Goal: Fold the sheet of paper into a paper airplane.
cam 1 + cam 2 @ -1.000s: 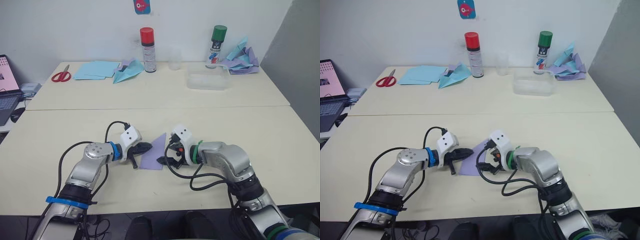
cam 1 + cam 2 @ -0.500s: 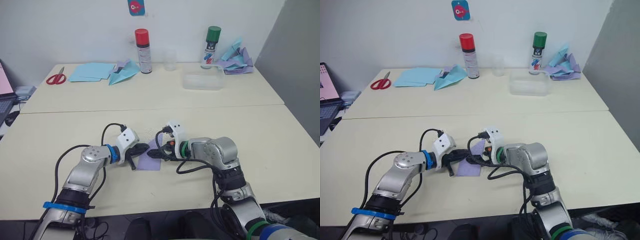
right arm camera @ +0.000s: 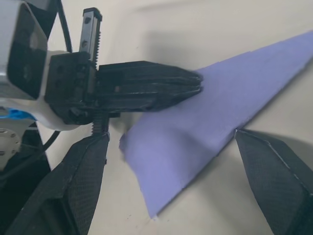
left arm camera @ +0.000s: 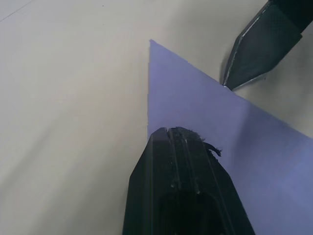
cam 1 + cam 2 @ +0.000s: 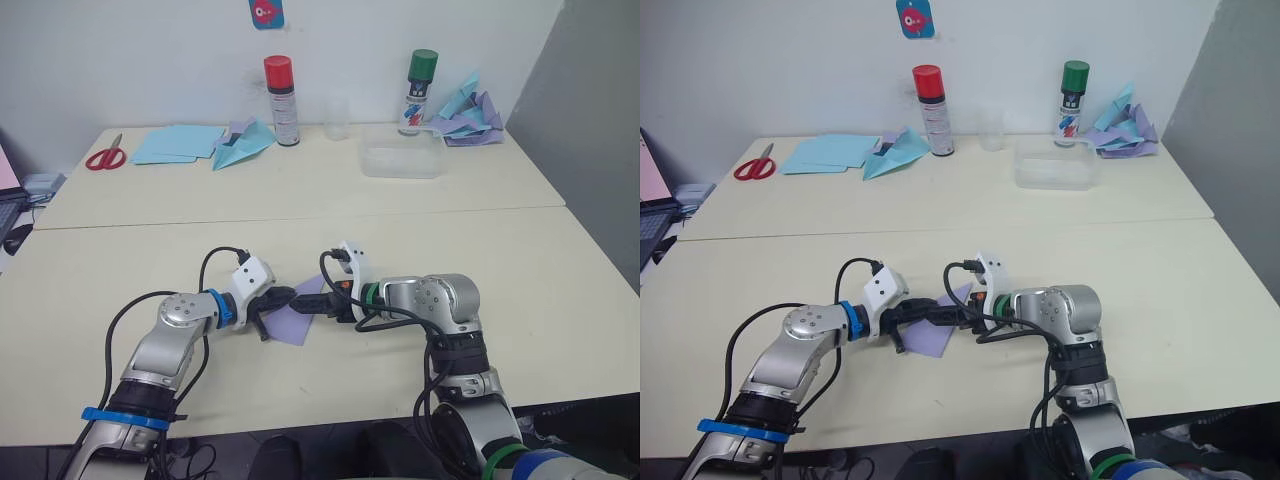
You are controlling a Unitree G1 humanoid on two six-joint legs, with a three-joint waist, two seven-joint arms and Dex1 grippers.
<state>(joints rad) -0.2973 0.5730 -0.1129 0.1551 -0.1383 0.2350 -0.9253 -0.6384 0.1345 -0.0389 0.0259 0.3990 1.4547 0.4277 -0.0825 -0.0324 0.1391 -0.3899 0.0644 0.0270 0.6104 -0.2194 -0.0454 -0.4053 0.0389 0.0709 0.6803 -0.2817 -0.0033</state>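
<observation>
The sheet of paper (image 5: 298,322) is pale lavender and folded into a pointed triangle, lying low over the near table between my two arms. My left gripper (image 4: 176,131) is shut on its edge, the black fingers (image 3: 146,85) pinched flat on the paper. My right gripper (image 3: 168,137) faces it from the other side, open, with its two fingers spread wide on either side of the paper (image 3: 220,112). One right fingertip (image 4: 259,49) is against the paper's far edge. In the left eye view the two grippers almost meet at the left gripper (image 5: 283,298).
On the far table stand a red-capped spray can (image 5: 279,87), a green-capped can (image 5: 419,78), a clear cup (image 5: 337,118) and a clear plastic tub (image 5: 402,161). Red scissors (image 5: 102,155), light blue sheets (image 5: 178,144), a light blue plane (image 5: 240,145) and a heap of paper planes (image 5: 468,105) lie there too.
The camera has shifted. My right gripper has swung leftward to the paper and now straddles it close to the left gripper. The paper's raised tip has come down. The left gripper keeps its hold.
</observation>
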